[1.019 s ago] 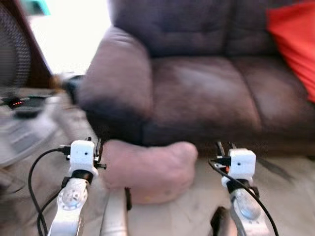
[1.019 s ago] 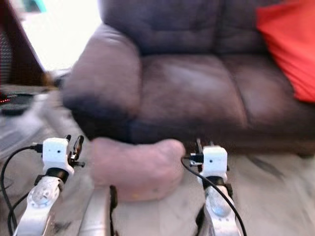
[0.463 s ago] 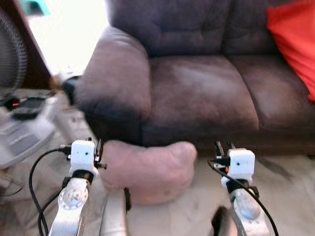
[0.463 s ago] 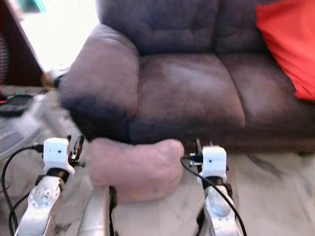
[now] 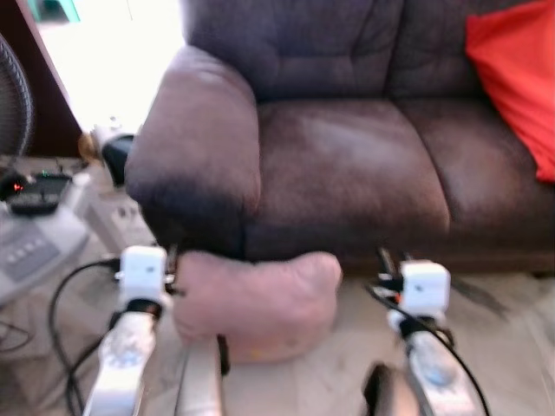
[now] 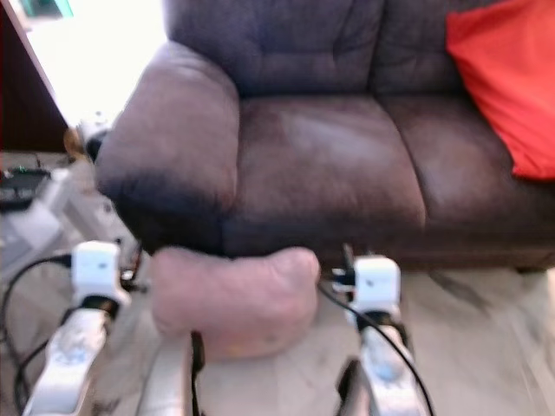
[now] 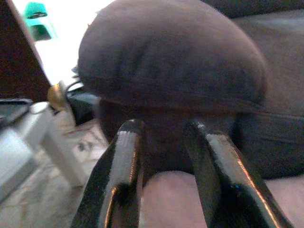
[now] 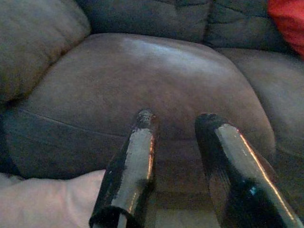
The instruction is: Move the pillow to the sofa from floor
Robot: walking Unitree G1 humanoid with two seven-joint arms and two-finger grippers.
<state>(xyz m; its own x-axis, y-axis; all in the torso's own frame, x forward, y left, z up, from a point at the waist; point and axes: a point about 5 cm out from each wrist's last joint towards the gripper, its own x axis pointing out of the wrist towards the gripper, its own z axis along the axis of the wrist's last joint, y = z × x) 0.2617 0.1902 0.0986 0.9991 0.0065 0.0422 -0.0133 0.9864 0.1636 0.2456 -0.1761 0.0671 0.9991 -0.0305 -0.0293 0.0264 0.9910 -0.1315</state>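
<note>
Pale pink pillow, dark brown-purple sofa, bright red cushion, light marbled floor, black gripper fingers.

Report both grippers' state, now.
Left gripper: jaws open, holding nothing, beside the pink pillow.
Right gripper: jaws open, empty, on the pillow's other side.

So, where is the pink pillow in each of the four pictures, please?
Left eye view: pillow low in the middle, on the floor before the sofa.
Right eye view: pillow low and left of the middle.
Left wrist view: pillow at the bottom edge, behind the left hand.
Right wrist view: pillow in the bottom left corner.
Shared landmark: the sofa armrest.
</note>
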